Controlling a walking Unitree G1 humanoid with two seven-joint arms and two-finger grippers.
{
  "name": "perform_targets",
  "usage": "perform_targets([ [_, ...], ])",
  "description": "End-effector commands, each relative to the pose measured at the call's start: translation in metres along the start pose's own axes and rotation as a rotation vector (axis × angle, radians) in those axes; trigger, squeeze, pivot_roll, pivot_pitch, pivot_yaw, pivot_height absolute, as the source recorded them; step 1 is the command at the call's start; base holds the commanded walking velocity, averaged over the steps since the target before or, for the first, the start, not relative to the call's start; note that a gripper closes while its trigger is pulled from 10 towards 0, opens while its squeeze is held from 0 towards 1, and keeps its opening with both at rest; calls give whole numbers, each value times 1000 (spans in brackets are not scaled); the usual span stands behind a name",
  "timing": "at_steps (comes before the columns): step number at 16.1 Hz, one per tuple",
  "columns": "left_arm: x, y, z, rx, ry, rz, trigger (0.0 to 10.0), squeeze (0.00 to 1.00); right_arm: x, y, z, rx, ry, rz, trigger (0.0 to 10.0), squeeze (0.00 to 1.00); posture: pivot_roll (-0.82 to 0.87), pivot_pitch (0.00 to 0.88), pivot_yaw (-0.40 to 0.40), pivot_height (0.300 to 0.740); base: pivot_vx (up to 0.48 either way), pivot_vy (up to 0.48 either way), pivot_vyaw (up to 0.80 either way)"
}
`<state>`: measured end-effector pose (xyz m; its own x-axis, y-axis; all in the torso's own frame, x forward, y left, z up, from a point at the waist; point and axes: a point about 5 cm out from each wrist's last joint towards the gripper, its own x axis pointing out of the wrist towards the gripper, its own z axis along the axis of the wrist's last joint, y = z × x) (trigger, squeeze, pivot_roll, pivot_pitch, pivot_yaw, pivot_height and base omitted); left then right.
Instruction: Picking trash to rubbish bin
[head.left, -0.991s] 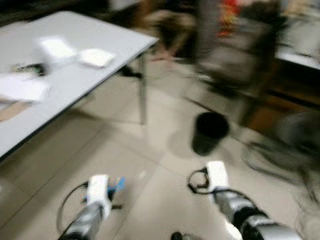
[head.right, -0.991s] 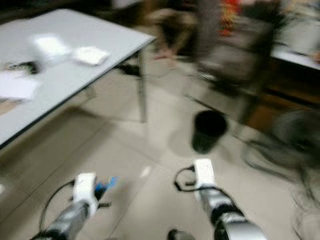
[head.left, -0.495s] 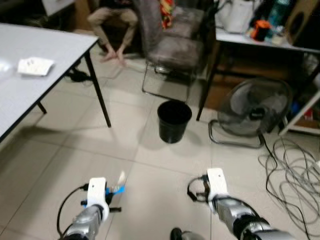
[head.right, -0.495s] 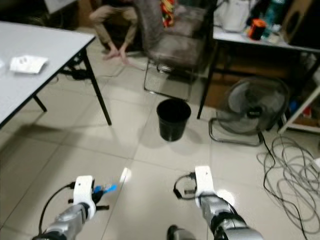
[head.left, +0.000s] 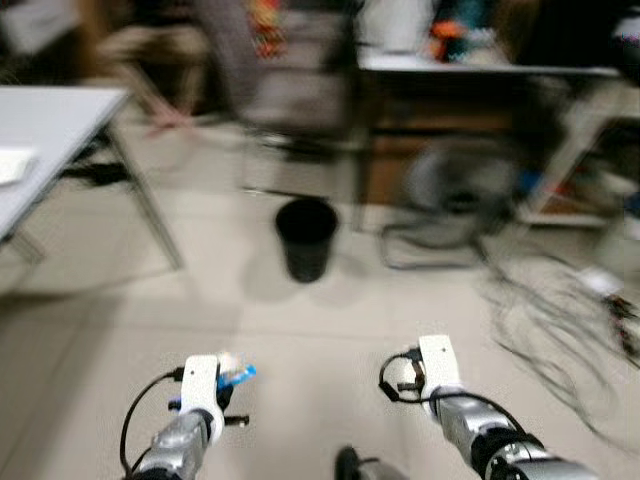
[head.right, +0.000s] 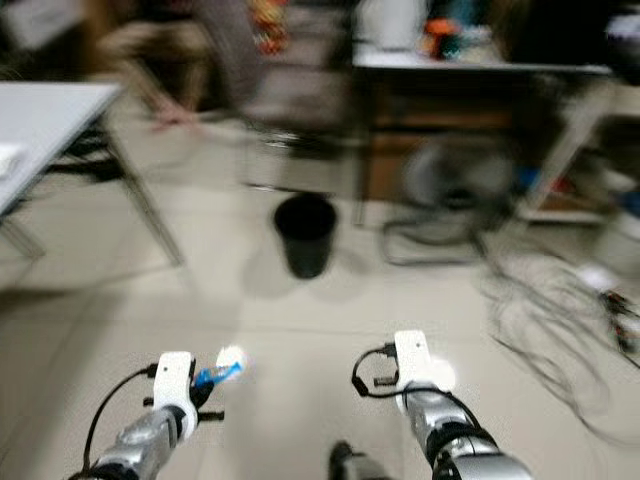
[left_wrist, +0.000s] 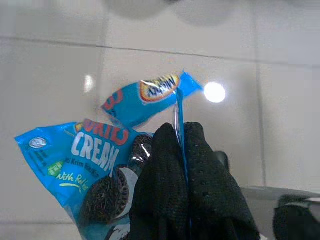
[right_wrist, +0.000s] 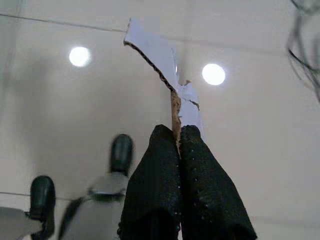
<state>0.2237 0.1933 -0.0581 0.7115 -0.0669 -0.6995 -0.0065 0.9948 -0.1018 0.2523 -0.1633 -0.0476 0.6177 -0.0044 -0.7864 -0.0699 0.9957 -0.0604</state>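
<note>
Grey table (head.left: 45, 125), fan (head.left: 455, 195), tangled cables (head.left: 560, 320).

2 silver arms (head.left: 480, 440) are being shown, each capped by a white wrist block (head.left: 438, 361) with a looping black cable (head.left: 395, 378).

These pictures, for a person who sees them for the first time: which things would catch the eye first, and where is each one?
The bright blue cookie wrapper stands out most, pinched between the black fingers of the left gripper above the pale tiled floor. Next comes the torn piece of white cardboard clamped in the right gripper. Ahead of both arms, a black rubbish bin stands on the floor, past the corner of the grey table.
</note>
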Motion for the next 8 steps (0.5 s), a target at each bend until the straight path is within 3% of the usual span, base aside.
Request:
perform_targets([
  [1, -1, 2, -4, 3, 15, 4, 10000, 0, 0, 3, 1, 13, -5, 5, 0, 0, -21, 120, 16, 740, 0, 0, -756],
  [4, -1, 2, -4, 3, 15, -6, 10000, 0, 0, 3, 2, 10, -21, 11, 0, 0, -21, 120, 16, 740, 184, 0, 0],
  [8, -1, 2, -5, 6, 17, -5, 10000, 0, 0, 3, 2, 9, -23, 14, 0, 0, -24, 124, 16, 740, 377, 0, 0],
])
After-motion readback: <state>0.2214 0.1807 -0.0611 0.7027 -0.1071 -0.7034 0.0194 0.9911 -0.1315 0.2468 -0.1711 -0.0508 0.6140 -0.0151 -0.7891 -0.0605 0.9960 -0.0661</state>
